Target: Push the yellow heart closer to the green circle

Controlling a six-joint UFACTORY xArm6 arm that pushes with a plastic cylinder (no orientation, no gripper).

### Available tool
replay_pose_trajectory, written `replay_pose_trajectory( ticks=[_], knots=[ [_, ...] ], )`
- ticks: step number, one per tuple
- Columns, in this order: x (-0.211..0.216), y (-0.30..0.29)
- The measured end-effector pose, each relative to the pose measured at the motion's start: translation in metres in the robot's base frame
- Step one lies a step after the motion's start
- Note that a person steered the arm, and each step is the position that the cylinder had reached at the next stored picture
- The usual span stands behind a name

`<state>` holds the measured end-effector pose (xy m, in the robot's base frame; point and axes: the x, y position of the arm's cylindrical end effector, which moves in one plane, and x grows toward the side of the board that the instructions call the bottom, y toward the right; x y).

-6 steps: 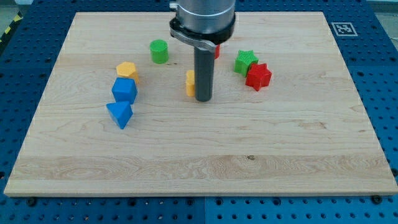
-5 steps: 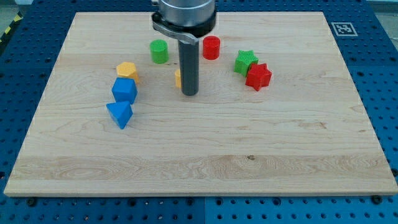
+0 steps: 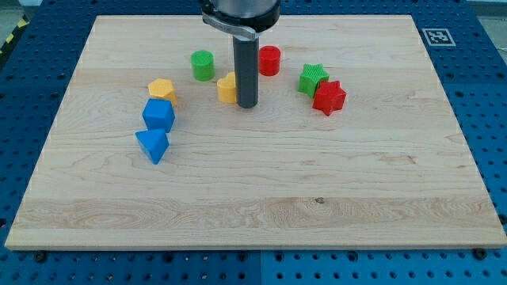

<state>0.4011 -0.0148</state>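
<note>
wooden board, blue perforated table
</note>
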Motion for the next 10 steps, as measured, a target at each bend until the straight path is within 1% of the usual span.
replay_pose_trajectory(
  ticks=[2,3,5,7,8,9,10],
  knots=[
    [-0.018,0.0],
    [-0.035,0.0],
    [-0.04,-0.005],
    [-0.04,-0.044],
    [-0.024,-0.027],
    [0.011,-0.017],
    [0.011,-0.017]
  ],
)
